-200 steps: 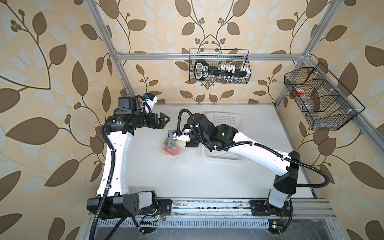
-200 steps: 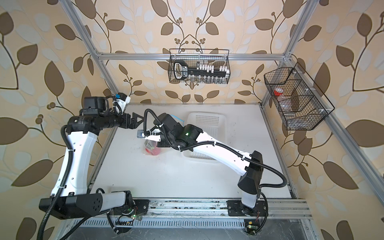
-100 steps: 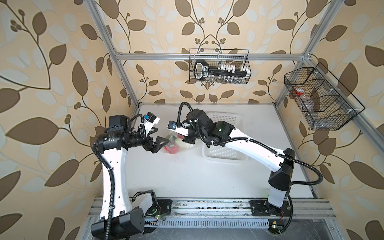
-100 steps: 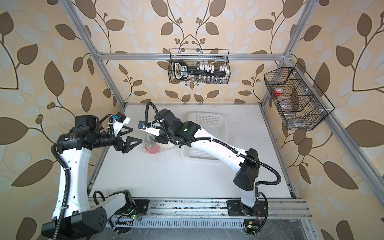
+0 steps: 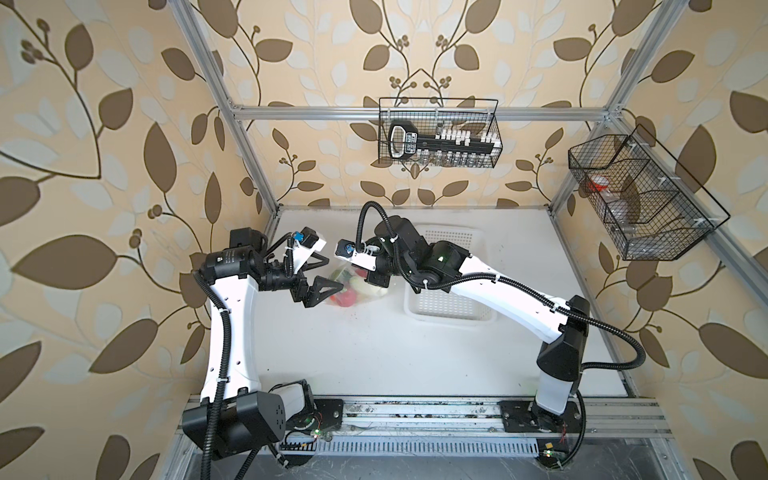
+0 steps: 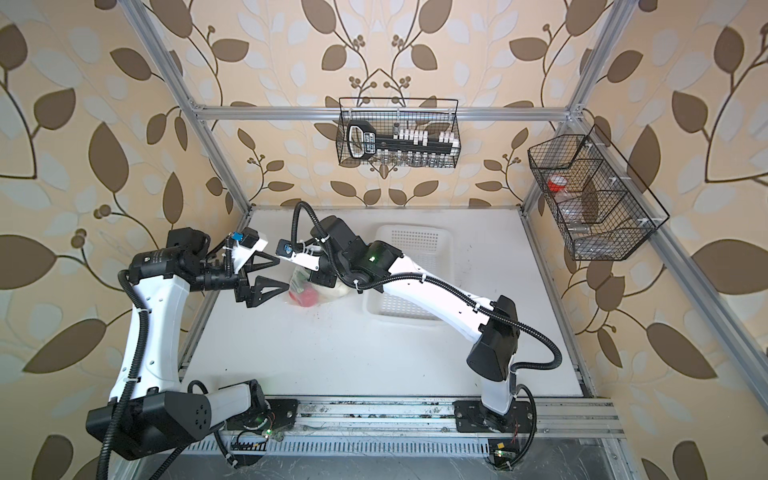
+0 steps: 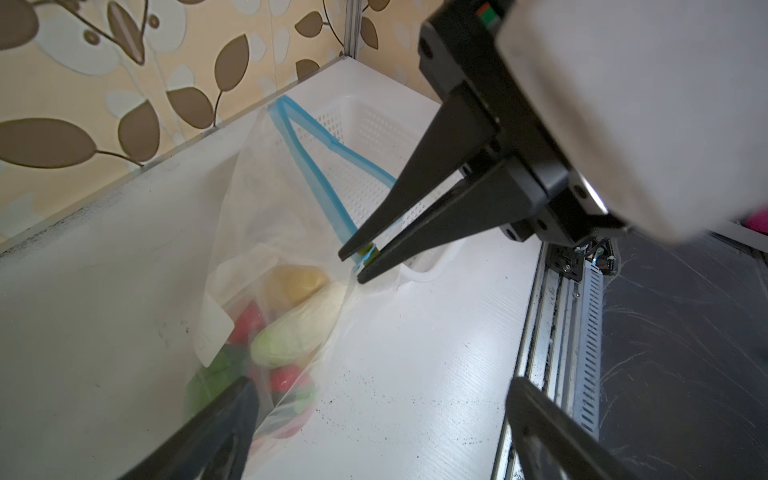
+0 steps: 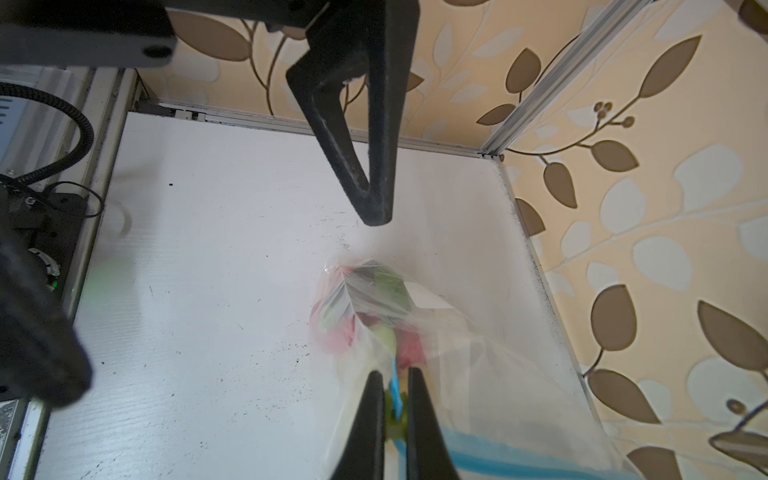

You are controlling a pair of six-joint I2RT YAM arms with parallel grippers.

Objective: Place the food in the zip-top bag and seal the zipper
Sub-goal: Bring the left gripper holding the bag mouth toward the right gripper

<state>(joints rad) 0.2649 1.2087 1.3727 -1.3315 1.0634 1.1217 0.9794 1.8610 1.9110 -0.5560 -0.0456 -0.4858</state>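
Bag position: in both top views the food-filled zip-top bag [image 5: 360, 286] rests on the table [image 5: 374, 353] just right of the wide-open left tool [image 5: 333, 273]; in the left wrist view the right tool [image 7: 360, 258] clamps the slider [image 7: 366, 251] of the zipper [image 7: 309, 166], whose strip runs toward upper left; the right wrist view shows the same grip at bottom centre.

Two tools: left tool [image 5: 335, 274], right tool [image 7: 351, 266]. One zip-top bag [image 7: 257, 199], one zipper [image 7: 307, 166], one slider [image 7: 368, 250]. Bagged food [image 5: 347, 296]: one potato [image 7: 297, 282], one cabbage [image 7: 299, 328], two red pieces [image 7: 247, 322] visible, rest blurred. One white basket [image 5: 451, 309]. Two wire baskets [image 5: 440, 164].
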